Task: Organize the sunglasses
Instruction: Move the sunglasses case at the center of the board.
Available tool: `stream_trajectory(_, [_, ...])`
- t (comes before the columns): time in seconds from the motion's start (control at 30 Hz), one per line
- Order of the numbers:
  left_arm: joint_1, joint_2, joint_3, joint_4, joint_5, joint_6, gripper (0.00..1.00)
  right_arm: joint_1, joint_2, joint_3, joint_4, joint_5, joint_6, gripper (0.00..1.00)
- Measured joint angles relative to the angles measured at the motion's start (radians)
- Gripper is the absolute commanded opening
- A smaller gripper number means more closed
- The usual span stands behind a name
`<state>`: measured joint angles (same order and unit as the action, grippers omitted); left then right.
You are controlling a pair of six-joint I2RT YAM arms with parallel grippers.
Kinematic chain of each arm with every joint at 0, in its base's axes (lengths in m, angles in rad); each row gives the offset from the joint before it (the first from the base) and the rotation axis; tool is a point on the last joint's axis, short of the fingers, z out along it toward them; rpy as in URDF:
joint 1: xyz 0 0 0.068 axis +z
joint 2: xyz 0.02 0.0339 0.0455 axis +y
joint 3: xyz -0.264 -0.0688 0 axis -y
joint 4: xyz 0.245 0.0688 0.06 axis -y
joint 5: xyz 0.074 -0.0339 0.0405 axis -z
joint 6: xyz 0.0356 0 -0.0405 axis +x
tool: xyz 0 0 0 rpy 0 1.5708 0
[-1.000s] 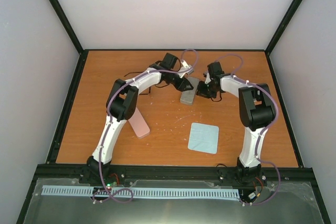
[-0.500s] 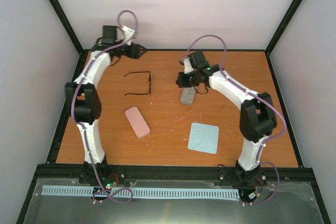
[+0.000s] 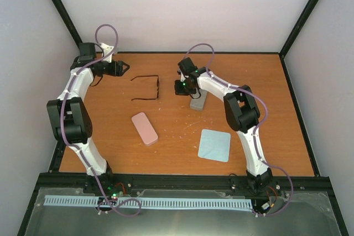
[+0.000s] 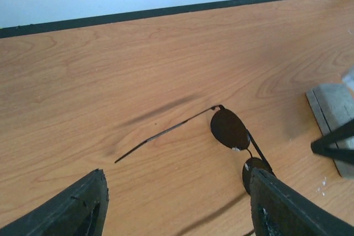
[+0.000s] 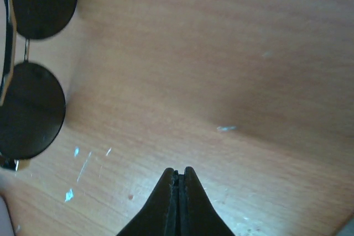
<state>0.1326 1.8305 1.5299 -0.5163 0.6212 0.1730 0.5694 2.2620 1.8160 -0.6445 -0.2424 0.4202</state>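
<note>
So far little looks done, judging by how things lie on the table. Nearest, on the right, a single pale blue cloth lies flat with nothing on it. To its left and a little farther off lies one pink case, which seems closed, well apart from everything else. Farther on, near the middle, is one grey case, also apparently shut, though I cannot make out its seam for certain.

Just to the left of the grey case hangs the right gripper, its two fingers pressed together with nothing between them. Its own camera shows it low over bare wood, with the dark lenses off to one side.

Left of it lie the sunglasses, a black wire pair resting on the wood with both temple arms spread open. They sit between the two grippers and are touched by neither. I count only this one pair; no second frame shows in any view.

Farthest off, at the far left, the left gripper is spread wide and carries nothing, aimed toward the glasses from well apart.

What is left, I judge, is nearly everything: grasping the pair, folding it, opening a case and laying it inside.
</note>
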Motion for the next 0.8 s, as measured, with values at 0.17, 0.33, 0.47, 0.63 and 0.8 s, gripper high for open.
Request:
stream_trajectory(0.17, [0.002, -0.049, -0.07, -0.013, 0.02, 0.084, 0.7, -0.015, 0.008, 0.05, -0.054, 0.075, 0.033, 0.03])
stream_trajectory(0.33, [0.002, -0.095, -0.178, -0.068, 0.037, 0.195, 0.7, -0.038, 0.007, -0.01, -0.093, 0.113, 0.049, 0.03])
stream_trajectory(0.47, [0.002, -0.119, -0.22, -0.143, 0.055, 0.278, 0.7, -0.066, -0.009, -0.066, -0.101, 0.12, 0.06, 0.03])
stream_trajectory(0.63, [0.002, -0.178, -0.251, -0.245, 0.066, 0.417, 0.7, -0.114, -0.033, -0.109, -0.105, 0.123, 0.067, 0.03])
stream_trajectory(0.8, [0.002, -0.246, -0.289, -0.363, 0.052, 0.576, 0.7, -0.167, -0.047, -0.134, -0.095, 0.123, 0.068, 0.03])
